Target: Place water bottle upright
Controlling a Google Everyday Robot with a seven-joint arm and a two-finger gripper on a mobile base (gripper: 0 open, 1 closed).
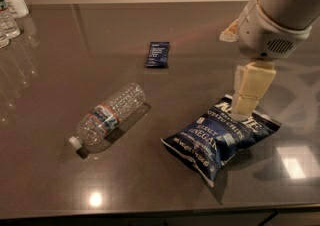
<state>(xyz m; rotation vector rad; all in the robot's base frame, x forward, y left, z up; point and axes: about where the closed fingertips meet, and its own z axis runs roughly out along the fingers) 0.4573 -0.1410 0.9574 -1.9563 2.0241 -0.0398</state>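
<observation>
My gripper point(243, 110) hovers over the blue crisp bag point(220, 137); I cannot tell its state. The clear ribbed plastic water bottle point(110, 115) lies flat, well to its left. Judged approach step; next, reach across and down.

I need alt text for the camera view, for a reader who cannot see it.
A water bottle lies on its side on a dark table, its cap toward the front left. To the right, the gripper hangs over a blue chip bag; a small dark packet lies farther back.
</observation>
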